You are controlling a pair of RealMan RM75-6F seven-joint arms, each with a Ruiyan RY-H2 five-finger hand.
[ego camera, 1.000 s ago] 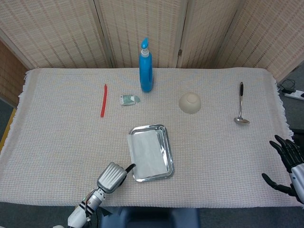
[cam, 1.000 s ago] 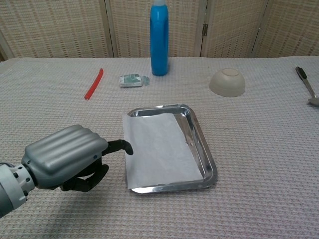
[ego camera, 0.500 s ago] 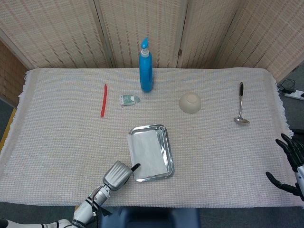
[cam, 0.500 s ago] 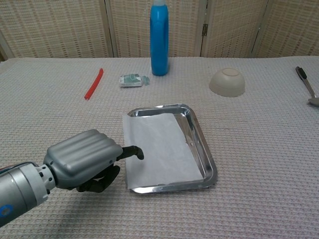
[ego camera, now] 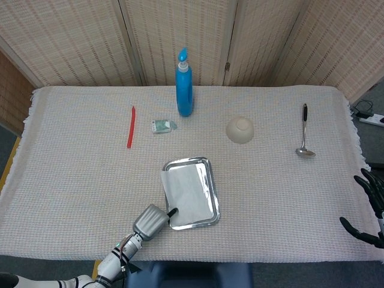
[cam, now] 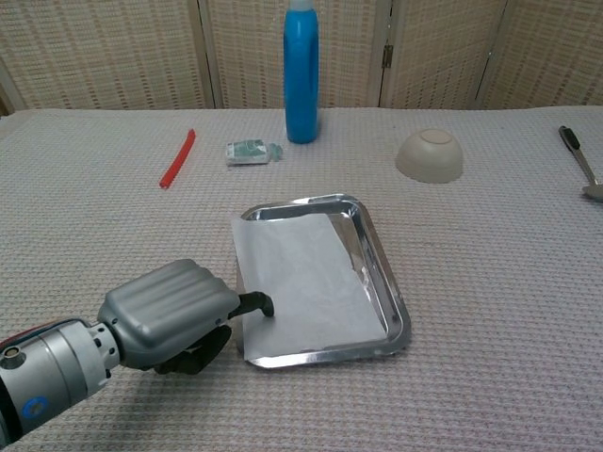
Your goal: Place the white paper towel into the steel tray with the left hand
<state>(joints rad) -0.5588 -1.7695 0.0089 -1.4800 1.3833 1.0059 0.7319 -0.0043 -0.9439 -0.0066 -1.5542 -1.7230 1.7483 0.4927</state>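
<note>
The steel tray (ego camera: 214, 195) (cam: 391, 303) sits at the table's front centre. The white paper towel (ego camera: 187, 191) (cam: 301, 273) lies in it, its left edge hanging over the tray's left rim. My left hand (ego camera: 151, 221) (cam: 174, 314) is just left of the tray's near corner, most fingers curled under. One dark fingertip (cam: 258, 303) rests on the towel's left edge. My right hand (ego camera: 371, 210) shows only at the head view's lower right edge, fingers spread and holding nothing.
A blue bottle (ego camera: 184, 90) (cam: 301, 75) stands at the back. A red stick (ego camera: 131, 126) (cam: 177, 158) and a small green packet (ego camera: 163, 126) (cam: 250, 152) lie to its left. A beige bowl (ego camera: 240, 129) (cam: 430, 155) and a spoon (ego camera: 304, 132) (cam: 577, 155) lie to the right.
My left hand has moved right until its fingertip came onto the towel's edge; the tray's near end has shifted slightly. My right hand has barely moved.
</note>
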